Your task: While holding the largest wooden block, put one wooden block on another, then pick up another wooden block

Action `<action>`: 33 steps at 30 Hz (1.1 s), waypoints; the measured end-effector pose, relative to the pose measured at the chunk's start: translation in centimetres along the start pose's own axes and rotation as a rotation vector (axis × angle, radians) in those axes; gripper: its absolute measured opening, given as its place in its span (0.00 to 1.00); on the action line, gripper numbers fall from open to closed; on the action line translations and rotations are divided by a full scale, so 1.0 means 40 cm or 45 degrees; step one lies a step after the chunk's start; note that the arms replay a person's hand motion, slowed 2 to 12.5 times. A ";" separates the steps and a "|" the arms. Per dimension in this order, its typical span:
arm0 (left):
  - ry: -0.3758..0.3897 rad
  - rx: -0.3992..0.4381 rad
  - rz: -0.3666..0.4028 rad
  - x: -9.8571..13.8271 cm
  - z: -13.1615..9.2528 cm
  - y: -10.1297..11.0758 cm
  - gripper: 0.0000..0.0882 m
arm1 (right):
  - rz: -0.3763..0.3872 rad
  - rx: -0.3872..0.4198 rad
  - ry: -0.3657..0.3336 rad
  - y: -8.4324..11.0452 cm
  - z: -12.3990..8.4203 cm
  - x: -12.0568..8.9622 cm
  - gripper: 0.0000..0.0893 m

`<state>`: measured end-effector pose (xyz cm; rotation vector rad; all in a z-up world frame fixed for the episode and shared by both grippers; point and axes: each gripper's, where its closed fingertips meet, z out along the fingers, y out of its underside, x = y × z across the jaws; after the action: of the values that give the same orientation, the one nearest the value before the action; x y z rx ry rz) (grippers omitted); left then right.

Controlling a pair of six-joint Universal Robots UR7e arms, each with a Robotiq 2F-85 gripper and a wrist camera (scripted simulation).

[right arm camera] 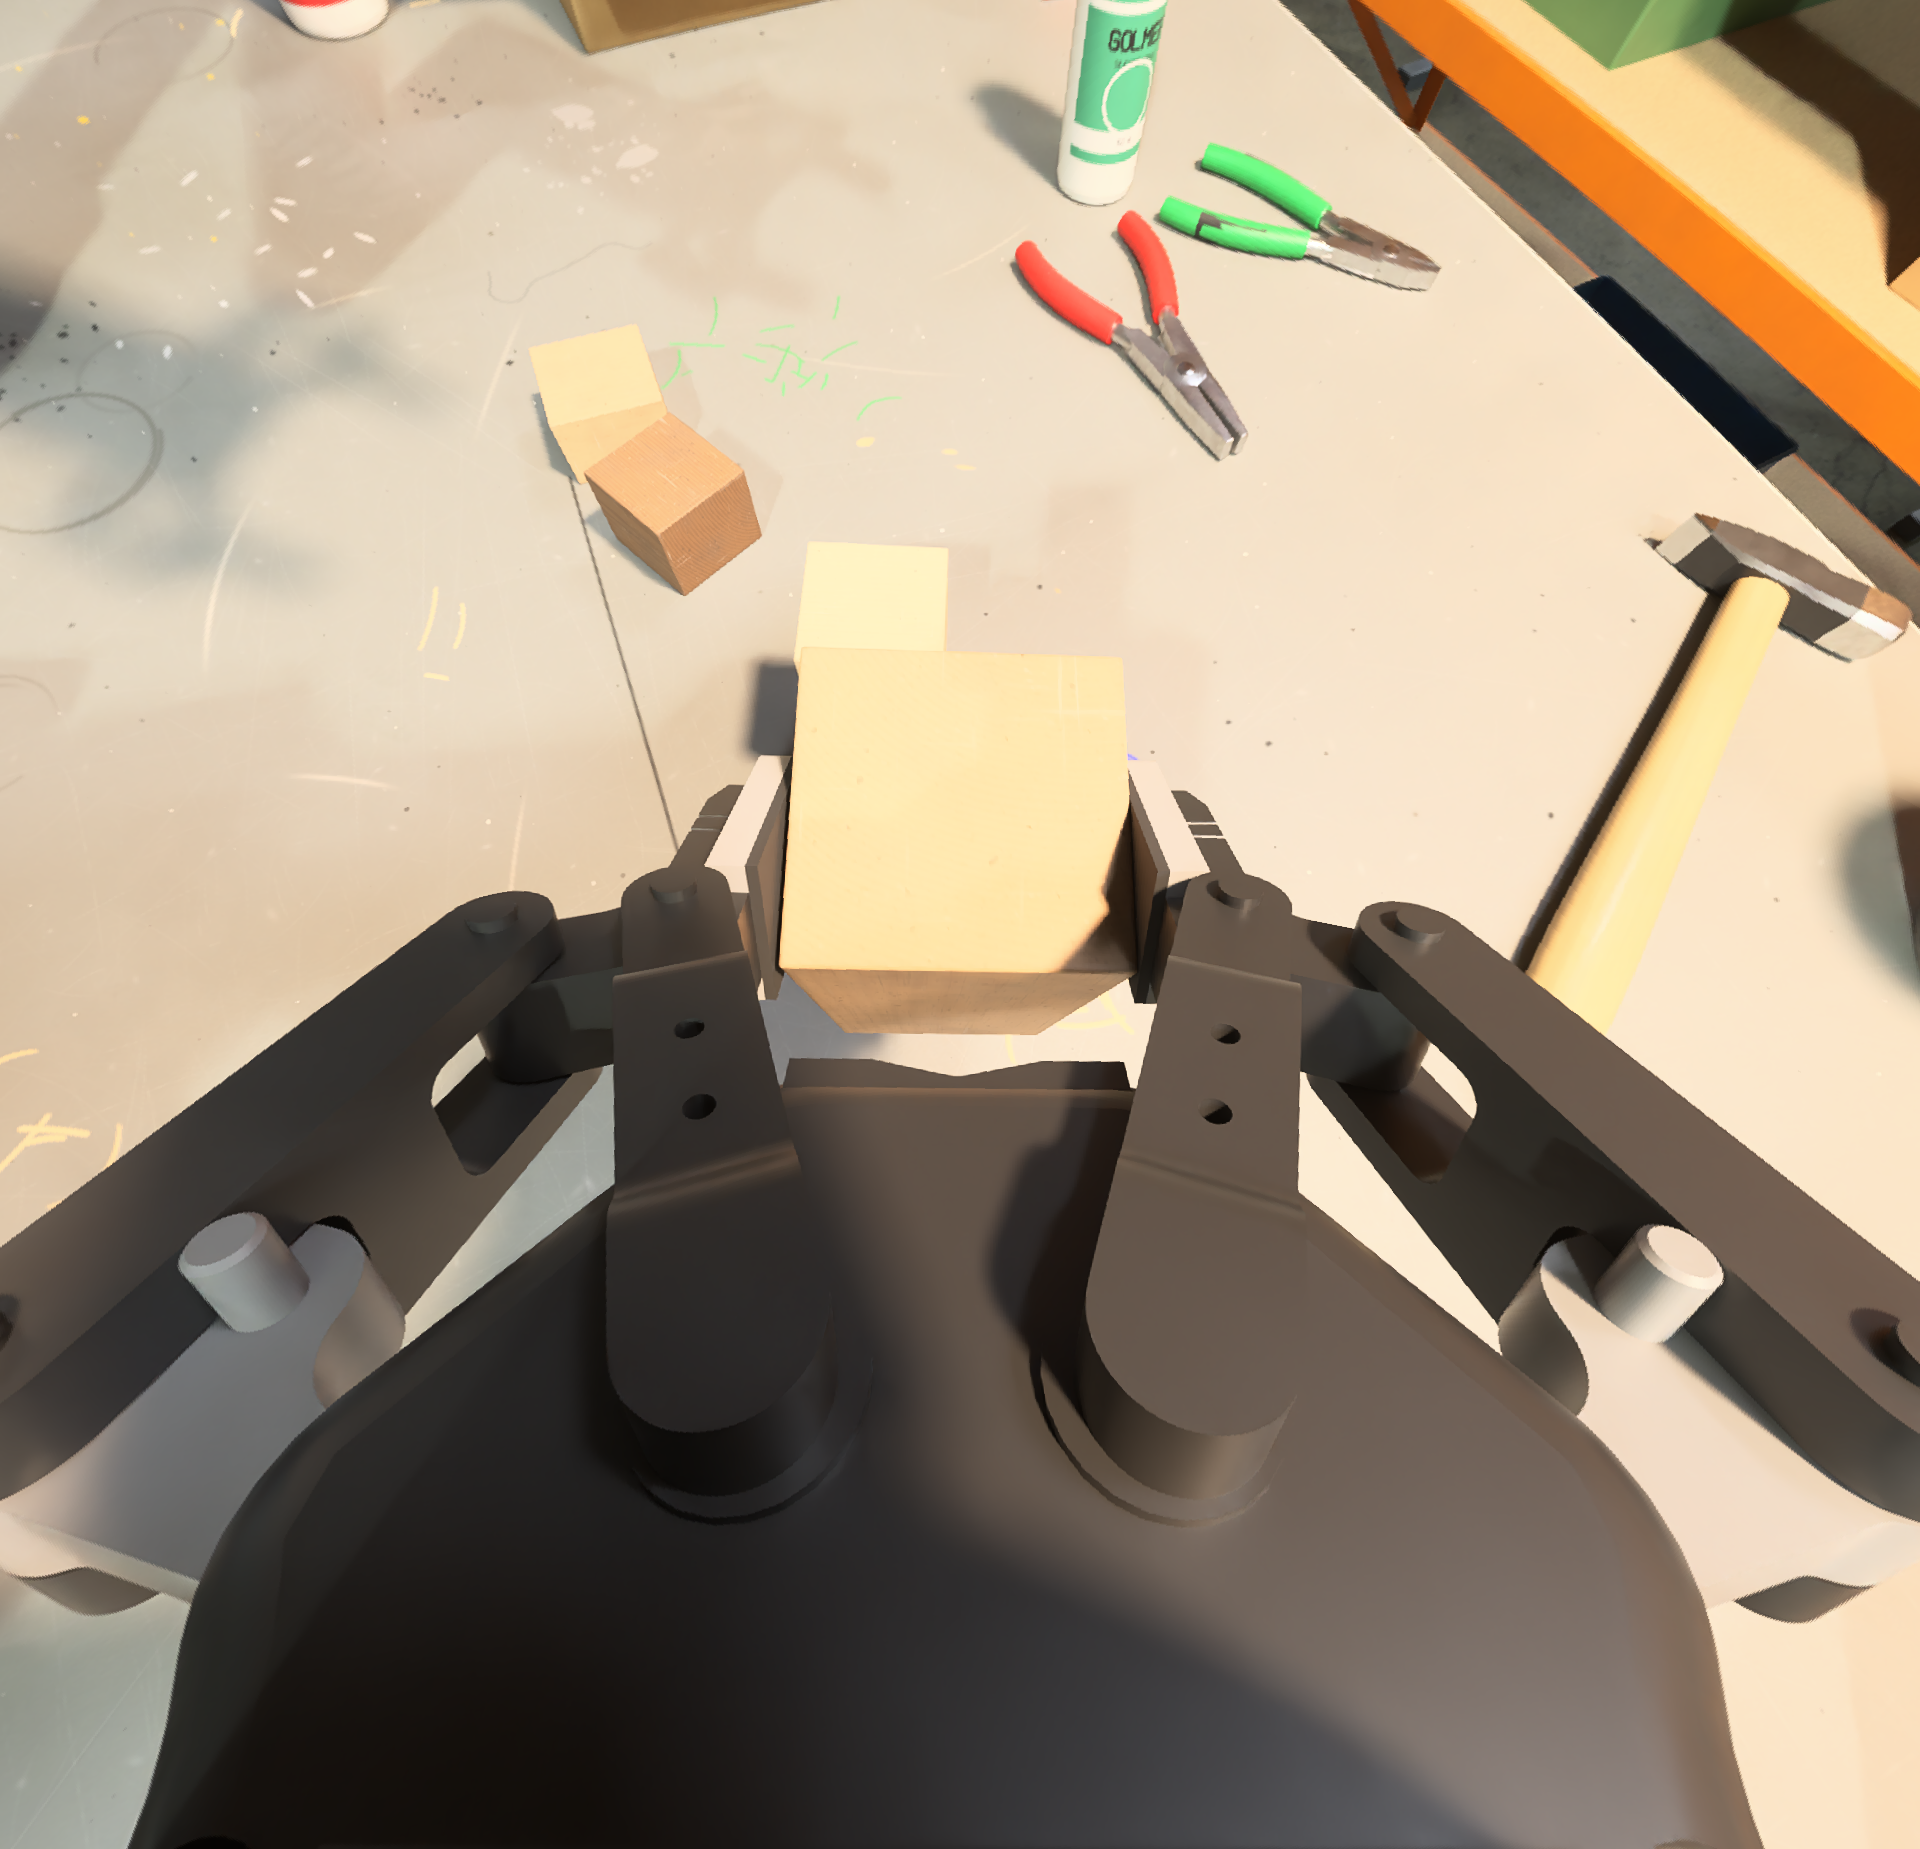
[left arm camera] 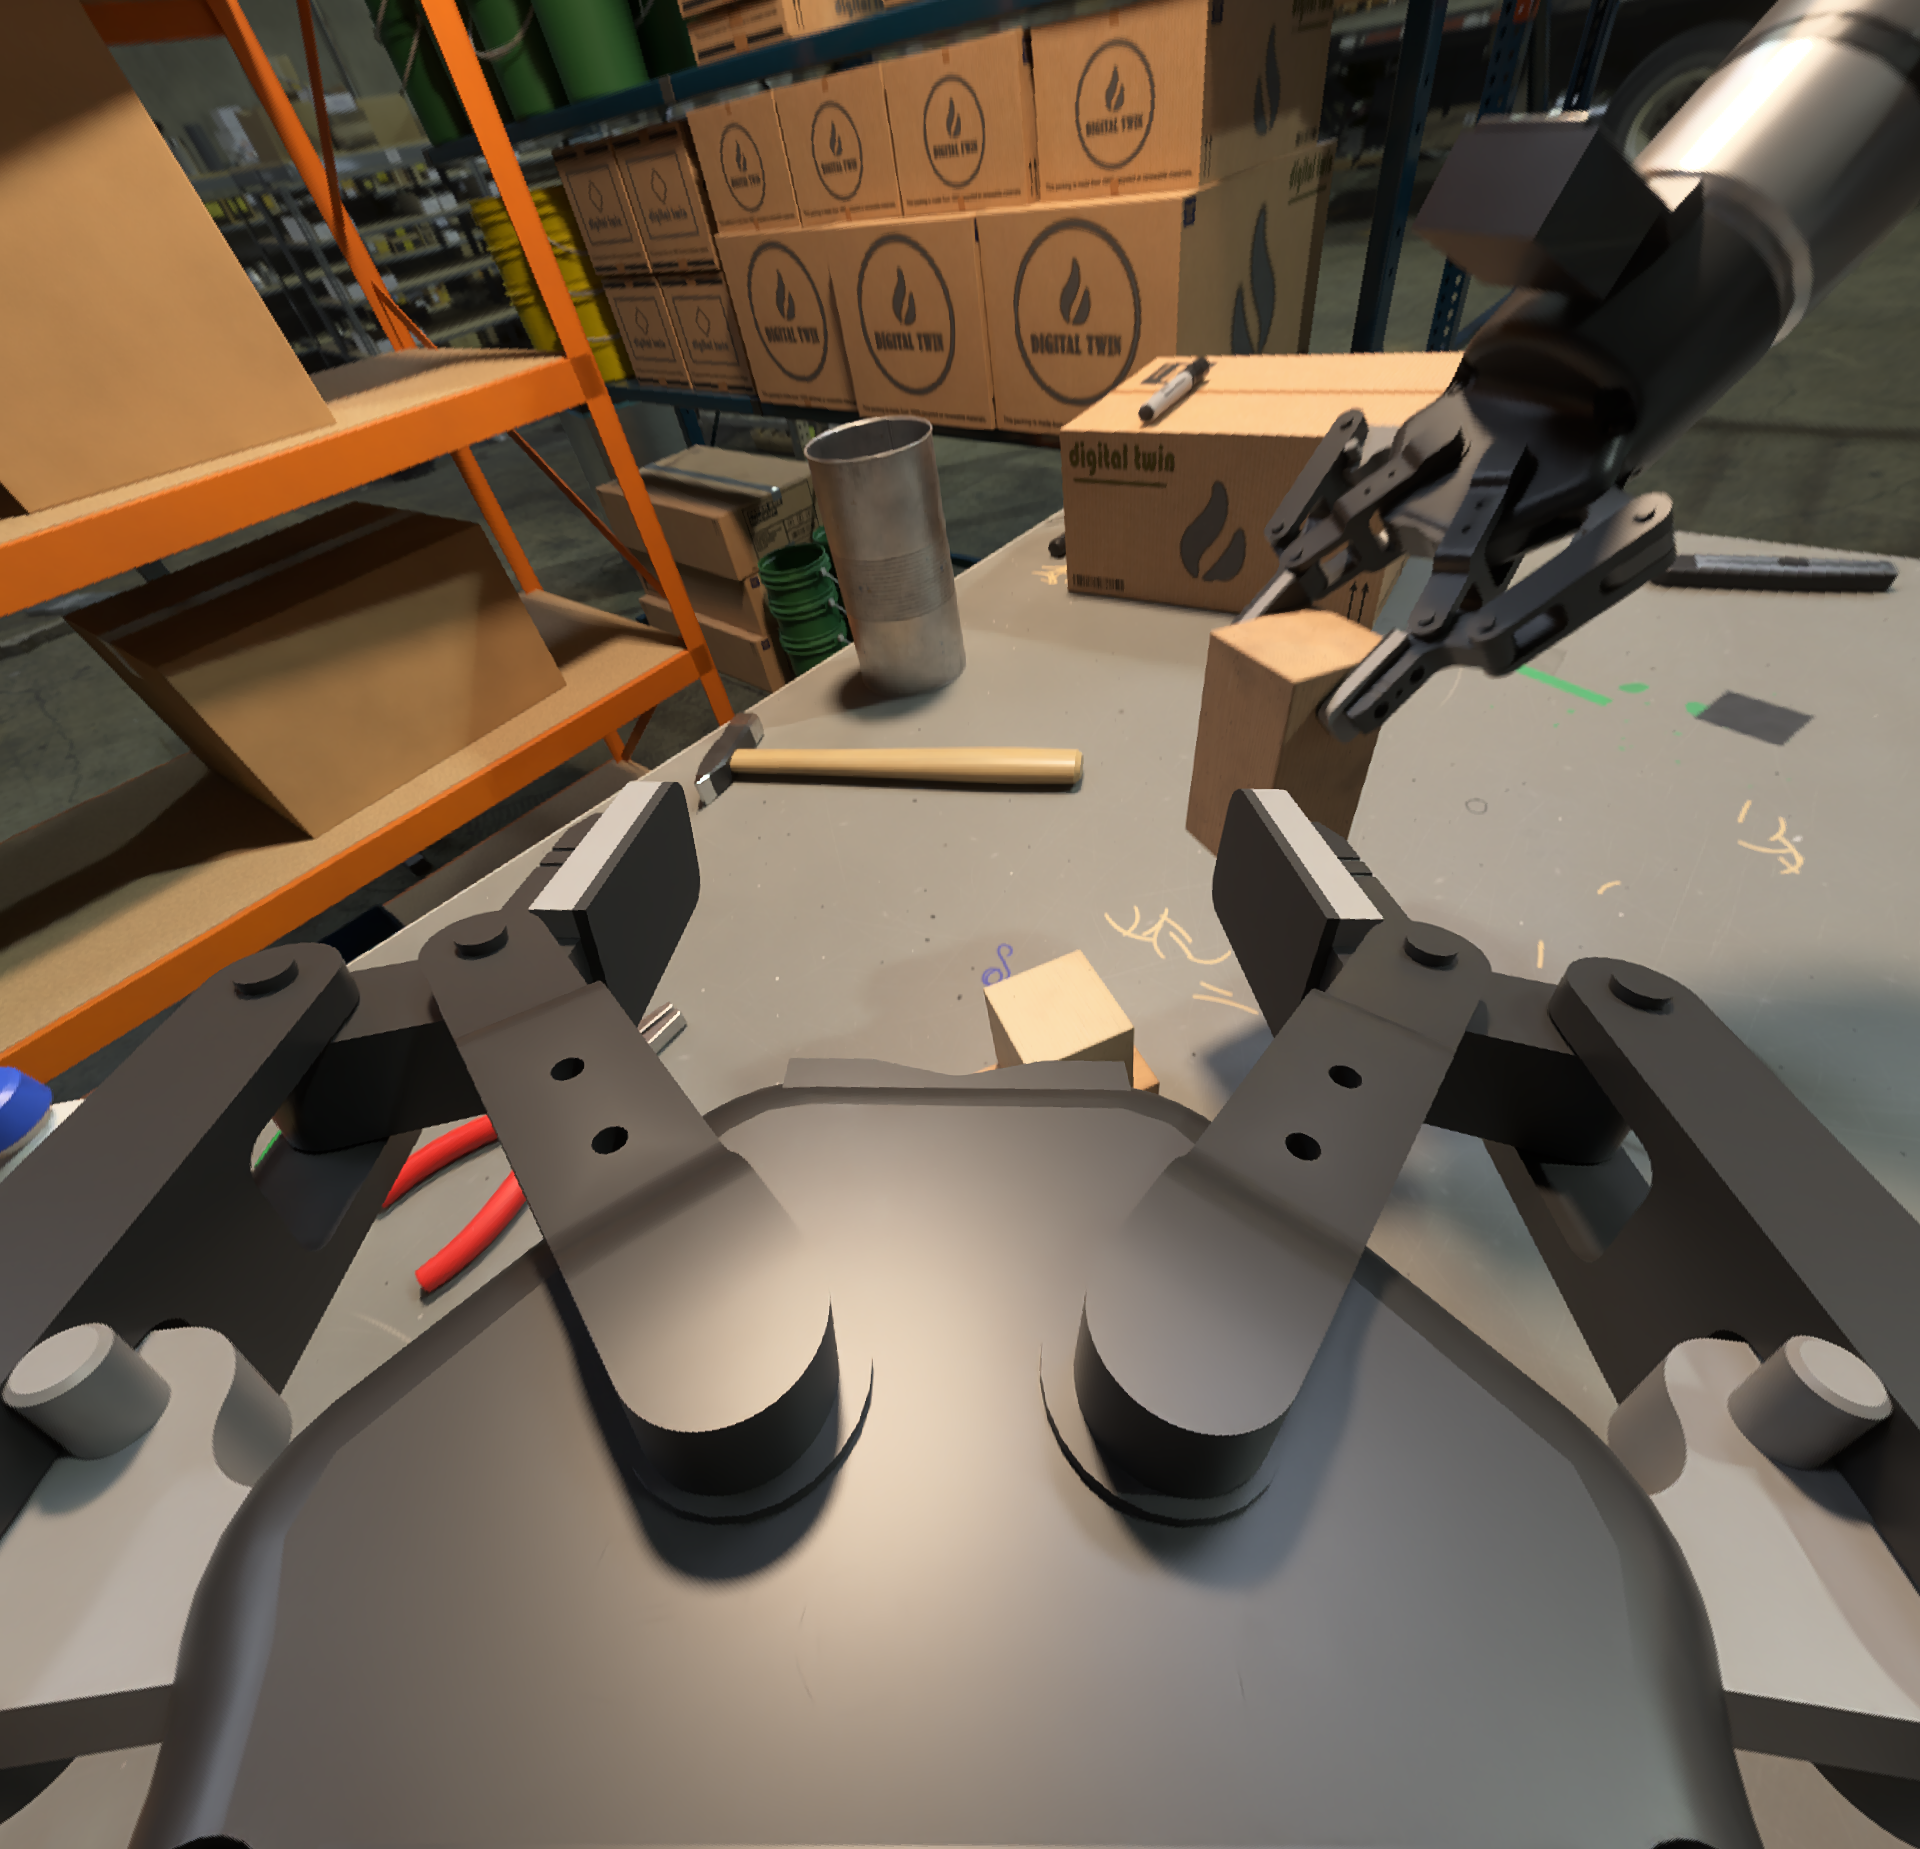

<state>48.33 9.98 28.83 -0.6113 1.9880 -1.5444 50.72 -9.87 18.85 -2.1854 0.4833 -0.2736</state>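
My right gripper is shut on the largest wooden block, a pale block held tilted. They also show in the left wrist view, the gripper on the block. A small pale block rests on another block just beyond it. Farther left, another pale block touches a brown block; I cannot tell if it rests on it. My left gripper is open and empty, above the pale block and a sliver of the one under it.
A hammer lies between the blocks and a metal cylinder. A cardboard box stands behind. Red pliers, green pliers and a glue bottle lie near the table edge by orange shelving.
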 end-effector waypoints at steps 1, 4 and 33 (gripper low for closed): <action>-0.001 -0.018 0.004 0.002 0.001 0.006 0.97 | 0.004 0.011 0.001 0.000 -0.007 0.003 0.56; 0.000 -0.098 0.022 0.013 0.002 0.032 0.97 | 0.021 0.059 0.011 0.000 -0.038 0.017 0.56; 0.232 -0.729 0.282 0.030 0.032 0.362 0.93 | 0.065 0.294 0.198 0.028 -0.261 0.115 0.56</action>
<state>47.96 11.73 14.33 -0.4503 2.5609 -0.9202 50.84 -19.87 24.44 -1.9335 0.5640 -0.4515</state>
